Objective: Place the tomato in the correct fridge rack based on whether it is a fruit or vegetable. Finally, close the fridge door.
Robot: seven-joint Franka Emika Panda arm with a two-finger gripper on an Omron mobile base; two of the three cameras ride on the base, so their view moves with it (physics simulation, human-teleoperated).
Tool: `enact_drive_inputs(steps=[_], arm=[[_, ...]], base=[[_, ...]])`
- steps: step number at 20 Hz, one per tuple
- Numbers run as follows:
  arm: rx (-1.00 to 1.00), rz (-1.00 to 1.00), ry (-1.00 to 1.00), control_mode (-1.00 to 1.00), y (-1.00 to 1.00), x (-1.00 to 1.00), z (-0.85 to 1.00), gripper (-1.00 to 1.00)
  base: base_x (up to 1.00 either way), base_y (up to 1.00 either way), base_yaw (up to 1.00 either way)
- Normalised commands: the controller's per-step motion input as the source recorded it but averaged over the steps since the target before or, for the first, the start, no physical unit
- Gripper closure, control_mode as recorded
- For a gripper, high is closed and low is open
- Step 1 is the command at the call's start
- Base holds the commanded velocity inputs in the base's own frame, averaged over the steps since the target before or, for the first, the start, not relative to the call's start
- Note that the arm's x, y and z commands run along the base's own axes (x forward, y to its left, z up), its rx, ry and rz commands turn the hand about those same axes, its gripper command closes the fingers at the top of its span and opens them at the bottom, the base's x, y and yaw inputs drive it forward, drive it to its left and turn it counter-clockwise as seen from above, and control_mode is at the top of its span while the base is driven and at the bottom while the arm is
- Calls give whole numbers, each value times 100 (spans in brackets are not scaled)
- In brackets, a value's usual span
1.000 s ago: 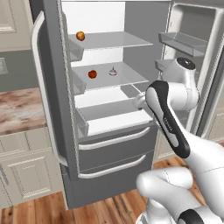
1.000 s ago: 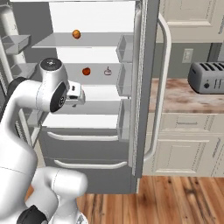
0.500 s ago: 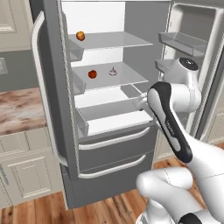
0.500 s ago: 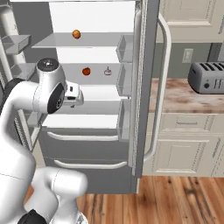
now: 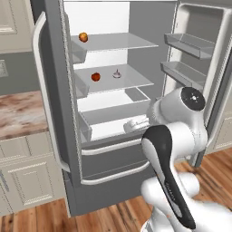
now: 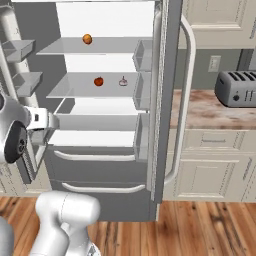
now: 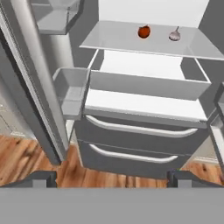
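Note:
The tomato (image 5: 95, 77) (image 6: 98, 81) (image 7: 144, 31) is a small red ball resting on the fridge's middle glass shelf (image 5: 131, 81), next to a small pale bulb (image 5: 117, 73). A more orange round fruit (image 5: 83, 37) (image 6: 87, 38) lies on the top shelf. My gripper (image 5: 134, 124) (image 6: 52, 121) (image 7: 113, 180) hovers in front of the fridge at the height of the white crisper drawer (image 7: 144, 105), well below and away from the tomato. Its fingers stand wide apart and hold nothing.
Both fridge doors are swung open: the plain handled one (image 5: 50, 90) (image 6: 170, 100), and the one with door bins (image 5: 195, 45) (image 6: 20, 60) close to my arm. Two freezer drawers (image 7: 140, 140) sit below. A toaster (image 6: 235, 87) stands on the marble counter (image 6: 210, 110).
The arm has dropped and pulled back from the shelves toward the door with the bins. The tomato has stayed on the middle shelf.

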Motion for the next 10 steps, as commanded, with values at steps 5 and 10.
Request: enact_drive_inputs(steps=[5, 10], arm=[[-1, 0, -44, -100, 100, -60, 0, -100], [0, -1, -47, -100, 100, -61, 0, -100]], base=[[0, 0, 0], [0, 0, 0]])
